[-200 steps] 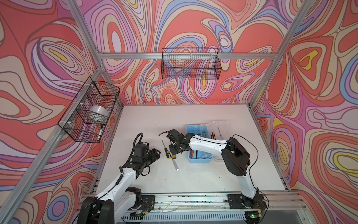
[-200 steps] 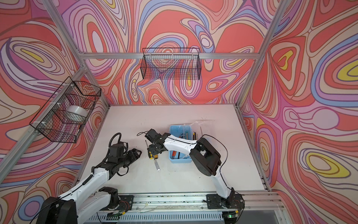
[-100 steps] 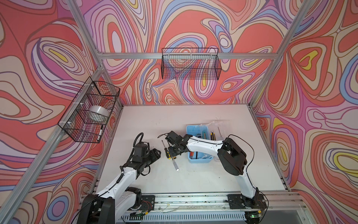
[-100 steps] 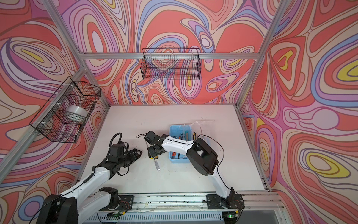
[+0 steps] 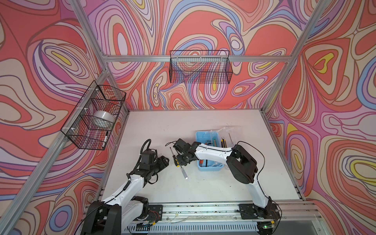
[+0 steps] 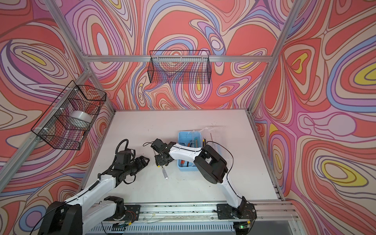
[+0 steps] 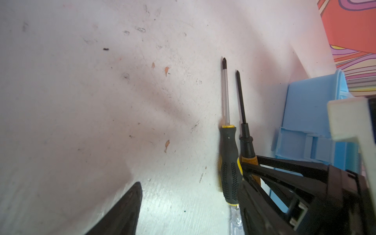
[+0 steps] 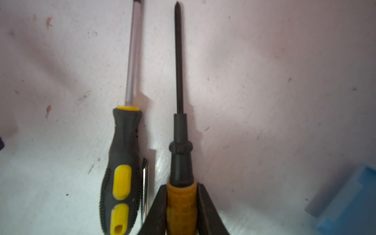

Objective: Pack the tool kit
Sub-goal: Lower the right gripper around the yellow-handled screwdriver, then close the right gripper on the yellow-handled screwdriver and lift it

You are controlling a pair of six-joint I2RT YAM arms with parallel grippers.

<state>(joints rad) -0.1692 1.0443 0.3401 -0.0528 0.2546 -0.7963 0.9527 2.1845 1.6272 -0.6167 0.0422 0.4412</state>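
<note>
the step in hand looks like a pickup. the right gripper [image 8: 181,186] is pinching the orange-handled screwdriver [image 8: 180,132] by its handle, a finger pressing on each side, while the tool is lying flat on the white table [image 5: 183,122]. the black-and-yellow screwdriver [image 8: 124,142] is lying just to its left, parallel, both tips pointing to the far side. a silvery tool [image 5: 183,173] is lying nearer, its metal end reaching in between the two handles. the light-blue box [image 5: 210,168] is sitting just right of the screwdrivers, open, with some tools already showing inside, so the packing seems partly done. the left gripper [image 5: 165,160] is hovering to the left of the screwdrivers, jaws parted, nothing between them.

the next move, as i judge it, is a lift straight up so the neighbouring tools are not dragged along, then a carry rightward over the box wall, lining the screwdriver up with the long side of the box before letting go.
</note>
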